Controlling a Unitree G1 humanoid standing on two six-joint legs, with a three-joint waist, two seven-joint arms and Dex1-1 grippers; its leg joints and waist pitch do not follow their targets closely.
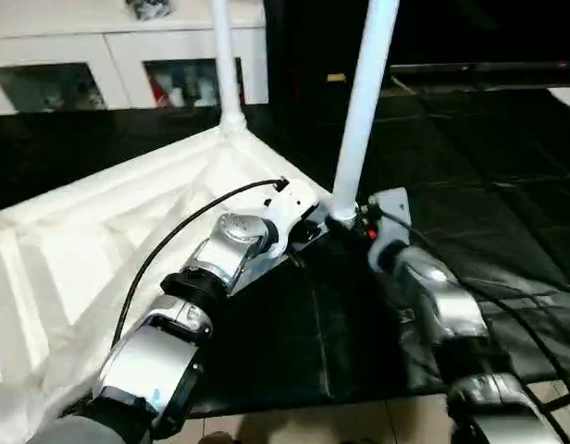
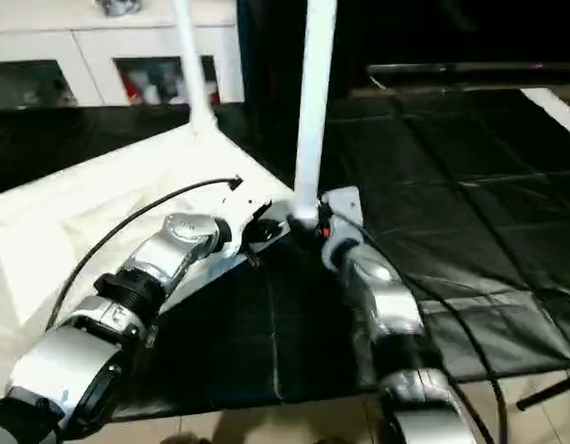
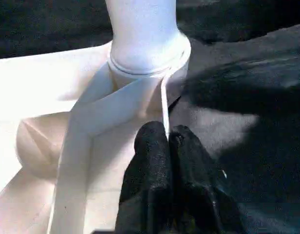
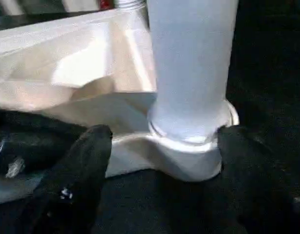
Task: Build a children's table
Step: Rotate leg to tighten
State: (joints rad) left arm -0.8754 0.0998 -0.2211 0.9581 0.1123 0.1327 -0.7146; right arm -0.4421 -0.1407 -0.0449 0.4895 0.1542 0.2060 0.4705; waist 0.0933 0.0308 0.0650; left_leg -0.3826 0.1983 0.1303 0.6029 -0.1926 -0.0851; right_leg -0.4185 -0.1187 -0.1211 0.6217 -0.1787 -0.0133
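The white tabletop (image 1: 100,231) lies upside down with its ribbed underside up. Two white legs stand upright in its corner sockets, one at the far corner (image 1: 225,65) and one at the near corner (image 1: 364,111). My left gripper (image 3: 168,139) is shut, pinching the thin rim of the tabletop just beside the near corner socket (image 3: 140,73). My right gripper (image 4: 167,161) is open around the base of the near leg (image 4: 189,63), with one finger (image 4: 82,165) standing clear on one side and the other finger (image 4: 252,165) close to the socket collar.
A black mat (image 1: 470,166) covers the ground under and to the right of the tabletop. A white glass-door cabinet (image 1: 128,55) stands at the back left. Light floor (image 1: 313,421) shows at the mat's near edge. Black cables run along both forearms.
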